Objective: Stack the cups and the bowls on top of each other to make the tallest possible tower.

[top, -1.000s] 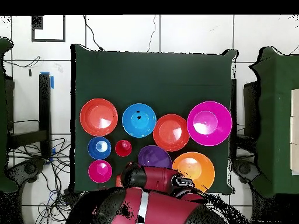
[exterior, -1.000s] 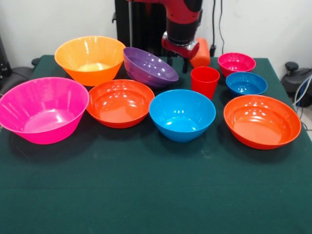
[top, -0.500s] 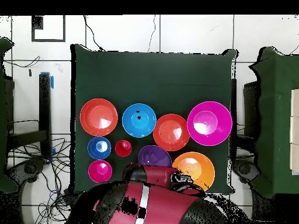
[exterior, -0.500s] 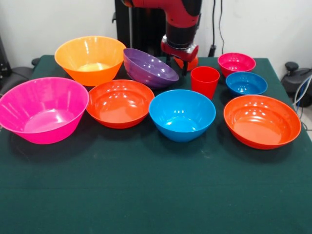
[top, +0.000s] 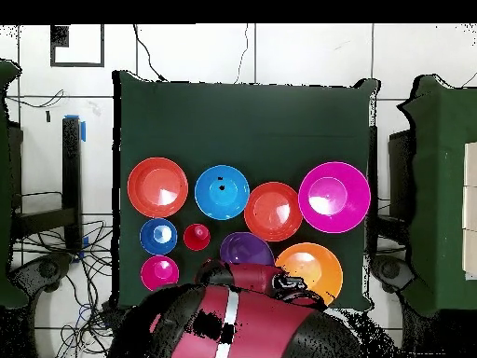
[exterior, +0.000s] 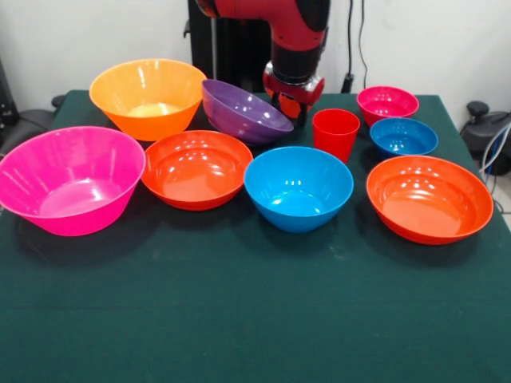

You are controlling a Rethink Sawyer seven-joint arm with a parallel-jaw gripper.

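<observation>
Eight bowls, all but purple one upright on green table cloth [exterior: 239,319], none stacked:
- One big pink bowl [exterior: 70,179], widest piece, at front-view left edge.
- One big yellow-orange bowl [exterior: 148,96], behind it.
- One purple bowl [exterior: 243,110], tilted, rim leaning toward yellow-orange bowl.
- Two shallow red-orange bowls: left red-orange bowl [exterior: 197,167] just beside pink bowl; right red-orange bowl [exterior: 429,198] at right end of row.
- One medium blue bowl [exterior: 298,187], between the two red-orange ones.
- One small blue bowl [exterior: 403,136] and one small magenta bowl [exterior: 387,104], far right, magenta behind blue.

Cups: one red cup [exterior: 335,133] visible, upright, glossy, tapered, between purple bowl and small blue bowl.

Gripper [exterior: 293,102]: low behind red cup and purple bowl; orange seen between fingers, grasp state impossible to tell.

Against a second ago: orange cup, then showing beside gripper, now mostly hidden; arm lowered slightly in front view; bowls unmoved.
</observation>
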